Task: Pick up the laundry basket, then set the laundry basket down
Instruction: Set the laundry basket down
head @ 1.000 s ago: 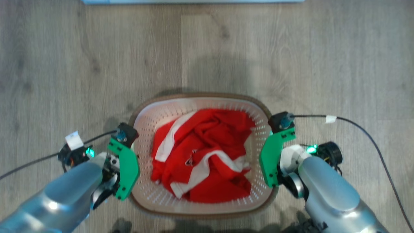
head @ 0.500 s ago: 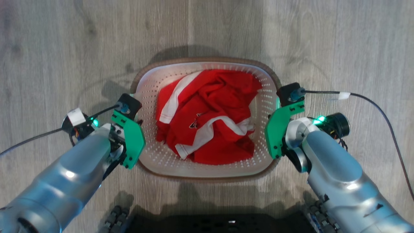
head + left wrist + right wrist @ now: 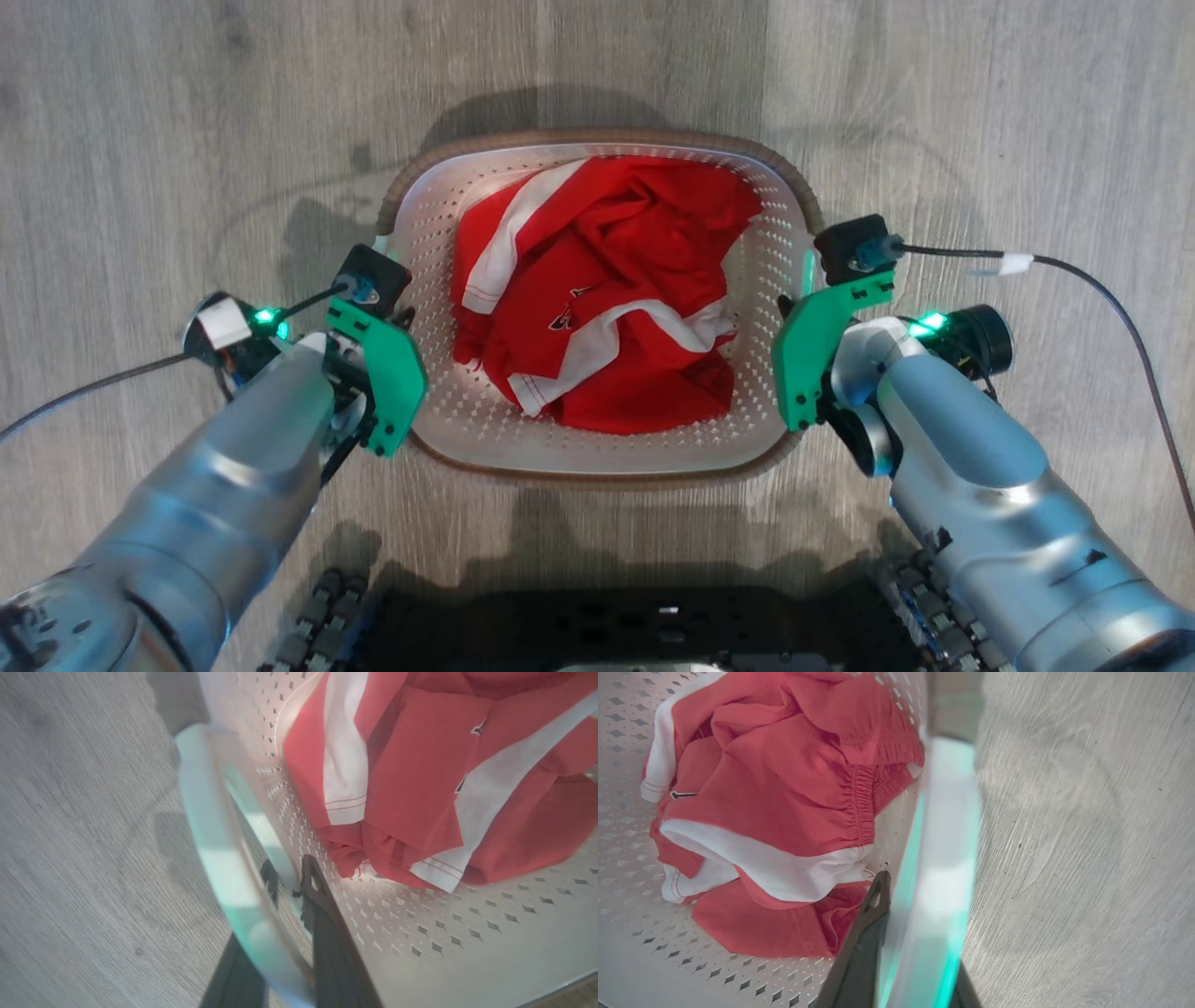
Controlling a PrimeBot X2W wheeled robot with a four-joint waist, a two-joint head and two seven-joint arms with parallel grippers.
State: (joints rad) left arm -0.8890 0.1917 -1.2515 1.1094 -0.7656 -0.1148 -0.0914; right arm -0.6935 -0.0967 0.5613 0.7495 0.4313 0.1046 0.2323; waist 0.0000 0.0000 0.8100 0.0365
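Observation:
The laundry basket (image 3: 597, 137) is white and perforated with a brown rim, and a crumpled red and white garment (image 3: 597, 289) lies in it. My left gripper (image 3: 394, 313) is shut on the basket's left side handle (image 3: 210, 858). One dark finger (image 3: 322, 933) is inside the wall and the other is outside. My right gripper (image 3: 805, 308) is shut on the right side handle (image 3: 943, 849), with its inner finger (image 3: 864, 942) against the wall. The basket's shadow spreads past its far and left sides, so it appears held a little off the floor.
Grey wood-plank floor (image 3: 187, 140) lies all around the basket. My black wheeled base (image 3: 635, 635) sits just below the basket's near rim. A thin black cable trails from each wrist, one on the left (image 3: 93, 397) and one on the right (image 3: 1102, 289).
The camera has shifted, so the basket sits higher in the picture and my base has come into view. The basket looks slightly larger and its shadow wider. Both grippers still grip the handles.

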